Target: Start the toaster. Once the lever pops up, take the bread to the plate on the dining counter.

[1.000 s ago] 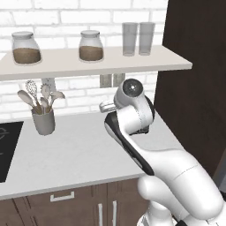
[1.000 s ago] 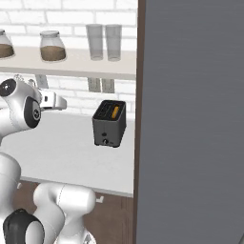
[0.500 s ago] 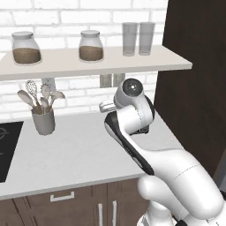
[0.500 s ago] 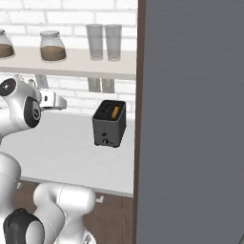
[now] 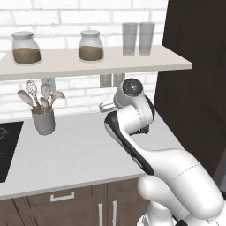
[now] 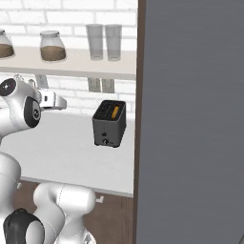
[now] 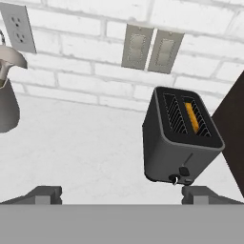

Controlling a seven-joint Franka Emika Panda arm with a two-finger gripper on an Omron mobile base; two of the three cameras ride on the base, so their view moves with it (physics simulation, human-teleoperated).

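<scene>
The dark toaster (image 7: 183, 138) stands on the white worktop against the brick wall, beside a tall dark panel, also seen as the toaster (image 6: 109, 125). A golden edge of the bread (image 7: 191, 116) shows down in its right slot. A small lever and a knob sit low on the toaster's near face. My gripper (image 7: 123, 194) is open, its fingertips (image 7: 45, 194) wide apart with nothing between them. It hovers over the worktop, well short of the toaster and facing it. The plate and the dining counter are out of view.
A grey utensil cup (image 5: 43, 121) stands left on the worktop. The shelf (image 5: 88, 62) above carries two jars and two glasses. A tall dark panel (image 6: 190, 119) walls the right side. A black cooktop (image 5: 5, 150) lies far left.
</scene>
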